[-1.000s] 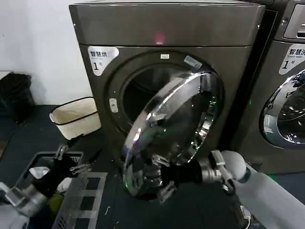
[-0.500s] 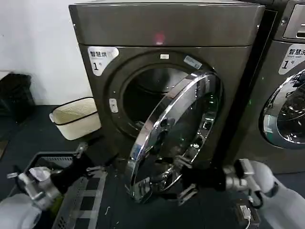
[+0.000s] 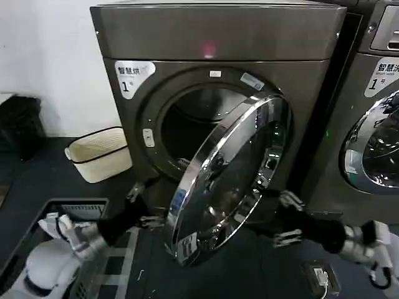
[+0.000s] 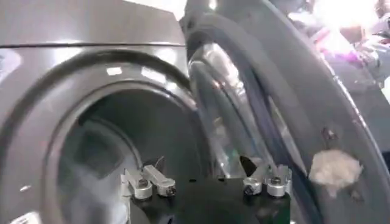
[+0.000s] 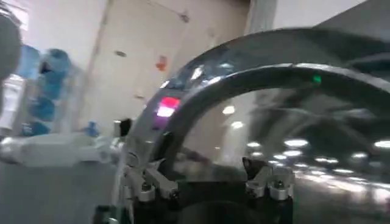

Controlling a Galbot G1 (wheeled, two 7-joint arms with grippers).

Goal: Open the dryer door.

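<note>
Jaws of both grippers stood spread wide and gripped nothing: the left gripper (image 3: pixel 142 204), lower left of the head view, sat just beside the door's (image 3: pixel 232 177) lower left rim, facing the drum opening in its wrist view (image 4: pixel 206 180), and the right gripper (image 3: pixel 288 218), lower right, sat just beside the door's chrome front (image 5: pixel 256 91). Door hung swung well out from the dryer (image 3: pixel 215 37) at frame centre, drum exposed. Floor (image 3: pixel 43 174) was dark, with a cream basket (image 3: pixel 98 153) at left, a grey crate (image 3: pixel 75 212) at lower left and a second machine (image 3: pixel 374 112) at the right edge.
</note>
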